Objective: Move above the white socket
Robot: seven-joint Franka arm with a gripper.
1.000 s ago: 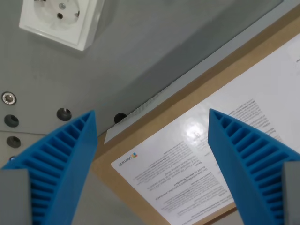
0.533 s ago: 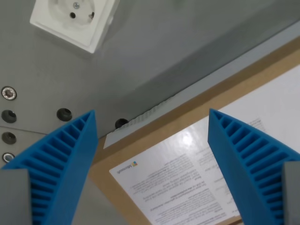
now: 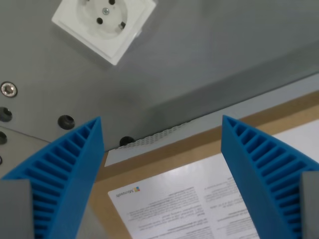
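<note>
The white socket [image 3: 104, 27] is a square wall-type outlet with two pin holes and a centre screw, lying on the grey metal surface [image 3: 209, 64] at the wrist view's upper left, its top cut off by the frame edge. My gripper [image 3: 162, 184] is open, its two blue ribbed fingers [image 3: 65, 184] standing wide apart at the bottom corners with nothing between them. The socket lies well ahead of the fingertips and towards the wrist view's left.
A brown board [image 3: 164, 154] with a white printed sheet [image 3: 189, 204] fills the lower middle under the fingers. Several dark screw holes [image 3: 66, 121] and a silver screw [image 3: 8, 89] dot the grey surface at the left.
The camera has moved: the socket has slid down and to the right in the picture, showing more of itself, and the board and sheet have dropped lower. The fingers stay equally wide.
</note>
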